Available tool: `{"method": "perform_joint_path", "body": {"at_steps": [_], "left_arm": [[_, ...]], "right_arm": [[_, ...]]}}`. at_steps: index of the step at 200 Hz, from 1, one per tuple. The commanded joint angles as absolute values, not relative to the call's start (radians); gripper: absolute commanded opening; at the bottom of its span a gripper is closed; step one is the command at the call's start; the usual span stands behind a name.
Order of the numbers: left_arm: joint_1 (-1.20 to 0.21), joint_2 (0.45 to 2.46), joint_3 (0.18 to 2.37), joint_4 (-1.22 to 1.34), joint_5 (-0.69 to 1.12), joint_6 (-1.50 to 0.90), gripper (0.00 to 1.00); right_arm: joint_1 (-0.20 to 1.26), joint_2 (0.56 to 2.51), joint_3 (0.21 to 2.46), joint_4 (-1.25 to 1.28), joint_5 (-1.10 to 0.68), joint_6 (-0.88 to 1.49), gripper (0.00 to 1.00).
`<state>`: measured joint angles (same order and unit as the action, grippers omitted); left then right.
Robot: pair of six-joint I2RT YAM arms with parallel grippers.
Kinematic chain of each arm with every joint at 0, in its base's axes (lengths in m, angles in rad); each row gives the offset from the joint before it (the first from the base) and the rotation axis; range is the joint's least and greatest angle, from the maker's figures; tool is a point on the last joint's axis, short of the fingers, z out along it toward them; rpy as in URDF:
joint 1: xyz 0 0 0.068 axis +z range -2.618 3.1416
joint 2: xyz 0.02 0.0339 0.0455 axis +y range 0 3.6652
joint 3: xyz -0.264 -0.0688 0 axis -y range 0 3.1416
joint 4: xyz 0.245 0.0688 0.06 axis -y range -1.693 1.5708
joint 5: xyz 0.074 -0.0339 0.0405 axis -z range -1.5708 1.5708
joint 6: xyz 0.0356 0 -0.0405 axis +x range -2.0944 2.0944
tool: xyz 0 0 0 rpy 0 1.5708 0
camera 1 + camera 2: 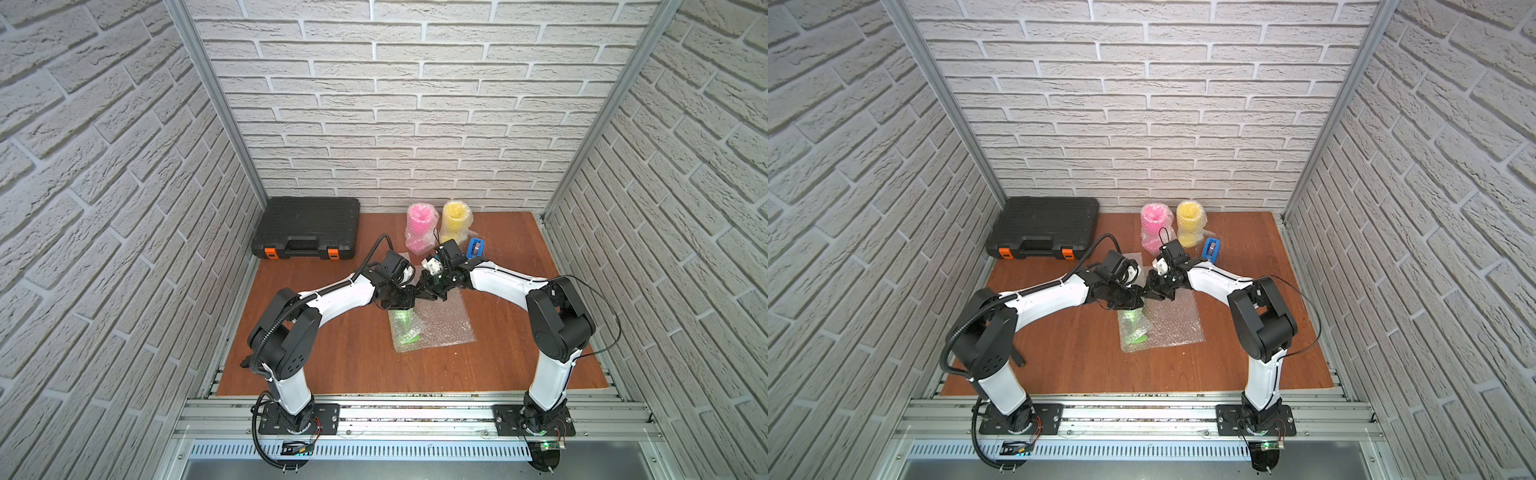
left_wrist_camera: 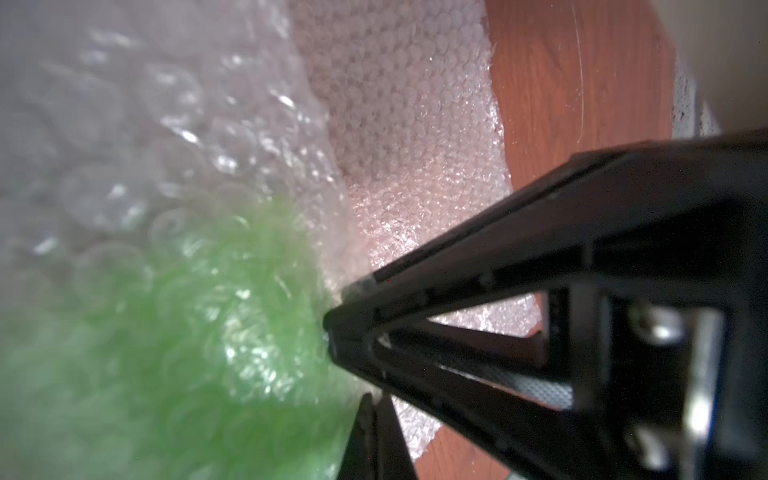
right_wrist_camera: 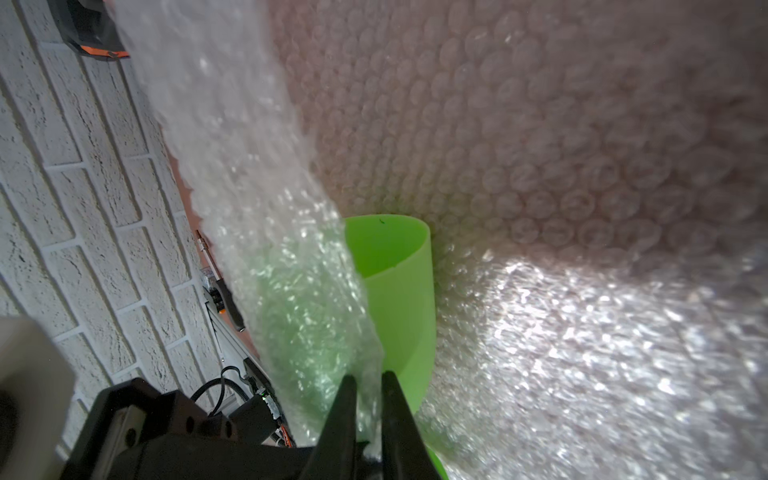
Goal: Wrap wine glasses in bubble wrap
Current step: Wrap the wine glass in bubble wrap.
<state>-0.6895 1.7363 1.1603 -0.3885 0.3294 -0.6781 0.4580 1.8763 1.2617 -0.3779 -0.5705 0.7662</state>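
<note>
On the worktop point(image 1: 332, 365) the bubble wrap point(image 1: 449, 324) lies half folded over the green goblet point(image 3: 399, 291), which rests on its side. The wrapped pink goblet point(image 1: 419, 226) and yellow goblet point(image 1: 455, 220) stand well behind the green goblet. At its mouth our right fingers point(image 3: 344, 407) are clamped on the flap, and our left fingers point(image 2: 436, 286) are pressed together against the wrap over it. We judge the thin film could slip free, or a tug could roll the green goblet out.

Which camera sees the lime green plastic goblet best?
The right wrist view: the lime green plastic goblet shows its bare open rim and bowl. In both top views the goblet is small and veiled by the clear bubble wrap sheet; the left wrist view shows a green blur.
</note>
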Motion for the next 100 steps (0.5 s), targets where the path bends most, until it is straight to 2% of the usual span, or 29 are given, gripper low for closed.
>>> {"method": "perform_joint_path", "body": {"at_steps": [1, 51, 71, 100], "left_arm": [[-0.69, 1.702, 1.166, -0.431, 0.288, -0.681, 0.1], [-0.687, 1.625, 1.192, -0.536, 0.187, -0.663, 0.59], [-0.683, 1.63, 1.223, -0.595, 0.141, -0.637, 0.73], [-0.68, 1.679, 1.297, -0.709, 0.046, -0.568, 0.85]], "right_arm": [[0.457, 1.895, 1.267, -0.371, -0.546, 0.75, 0.04], [0.457, 1.907, 1.24, -0.367, -0.527, 0.746, 0.02], [0.457, 1.911, 1.231, -0.362, -0.525, 0.742, 0.03], [0.454, 1.91, 1.218, -0.361, -0.517, 0.741, 0.03]]}}
